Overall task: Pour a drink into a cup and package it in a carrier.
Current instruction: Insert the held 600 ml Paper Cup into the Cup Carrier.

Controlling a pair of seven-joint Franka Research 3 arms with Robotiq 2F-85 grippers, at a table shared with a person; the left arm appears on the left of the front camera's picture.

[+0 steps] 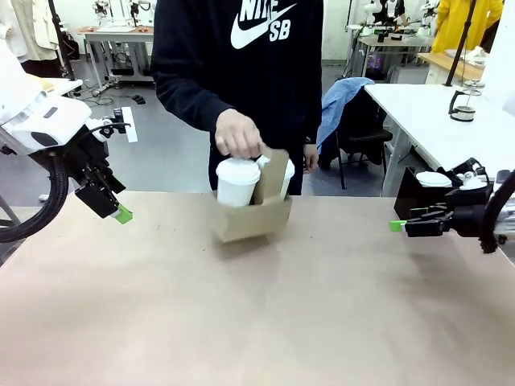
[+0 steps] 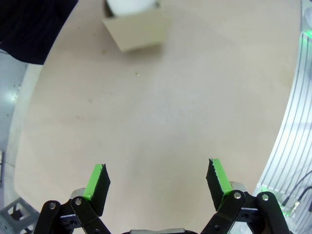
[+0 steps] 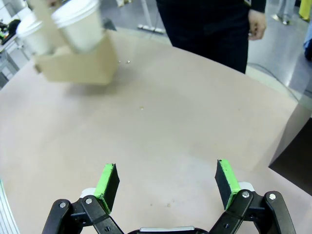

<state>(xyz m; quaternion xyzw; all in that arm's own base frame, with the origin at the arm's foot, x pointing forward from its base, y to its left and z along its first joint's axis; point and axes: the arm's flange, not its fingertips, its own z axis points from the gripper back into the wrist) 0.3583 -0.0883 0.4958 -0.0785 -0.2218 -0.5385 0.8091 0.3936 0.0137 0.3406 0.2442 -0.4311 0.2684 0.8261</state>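
The brown cardboard carrier [image 1: 251, 219] is near the table's far middle, looking blurred and slightly tilted, with a person's hand [image 1: 237, 133] on top of it. In it stands a tall white cup [image 1: 237, 185] with a lid-like top. A second white cup [image 1: 286, 178] sits behind the centre handle tab. The drink is hidden. My left gripper [image 1: 121, 213] hangs open above the table's left side, far from the carrier [image 2: 139, 31]. My right gripper [image 1: 398, 226] is open at the right edge, with nothing between its fingers. The right wrist view has the carrier [image 3: 73, 66] and cup [image 3: 80, 27] far ahead.
A black box [image 1: 414, 193] with white lidded cups stands at the right, behind my right gripper. On a white table at the back right is a glass jug with a metal band [image 1: 463, 108]. The person stands at the far edge. Bare brown tabletop [image 1: 257, 322] lies between the grippers.
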